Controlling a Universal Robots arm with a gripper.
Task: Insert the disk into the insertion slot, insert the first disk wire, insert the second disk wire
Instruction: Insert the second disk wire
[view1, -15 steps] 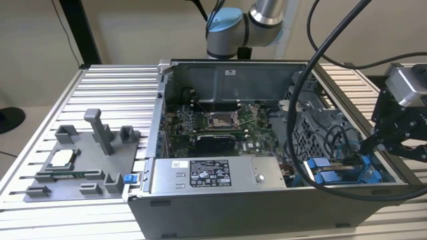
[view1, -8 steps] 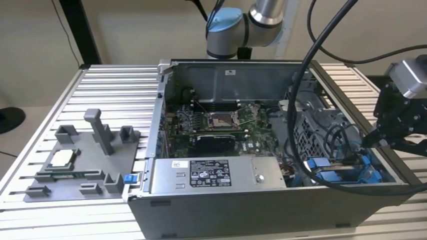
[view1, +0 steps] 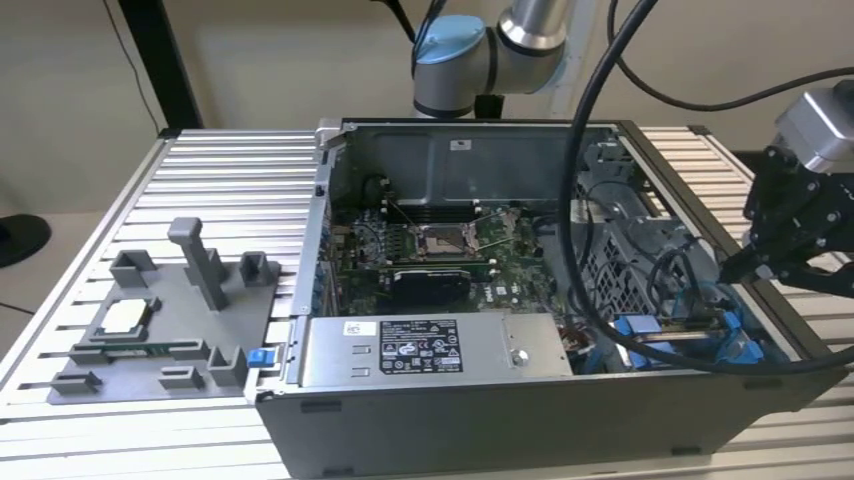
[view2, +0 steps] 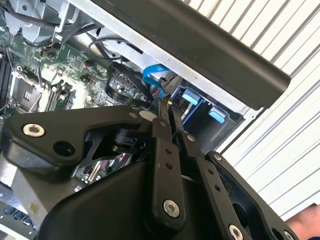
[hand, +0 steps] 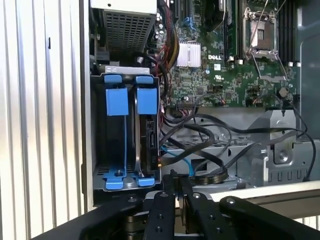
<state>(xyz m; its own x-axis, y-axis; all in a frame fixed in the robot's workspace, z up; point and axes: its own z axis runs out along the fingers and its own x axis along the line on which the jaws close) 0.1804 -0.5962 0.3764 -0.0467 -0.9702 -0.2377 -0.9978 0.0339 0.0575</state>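
Observation:
In the first wrist view the insertion slot (hand: 125, 70) is a grey bay with blue tabs. The disk (hand: 148, 142) stands on edge inside it in its blue frame, dark connector edge showing. In the exterior view the disk's blue frame (view1: 641, 326) sits at the case's near right corner. My gripper (hand: 176, 181) is shut, its fingertips pressed together just off the disk's connector edge, beside a blue flat wire (hand: 176, 161) and loose black wires (hand: 210, 135). In the second wrist view the gripper (view2: 166, 106) points toward the blue wire (view2: 152, 75). The gripper (view1: 731, 270) hangs over the case's right wall.
The open computer case (view1: 534, 410) lies on a slatted aluminium table (view1: 227, 190), with the motherboard (view1: 441, 250) and a labelled grey power-supply box (view1: 420, 350) inside. A grey fixture plate (view1: 160, 330) lies at the exterior view's left. A hand (view2: 307, 225) shows beside the table.

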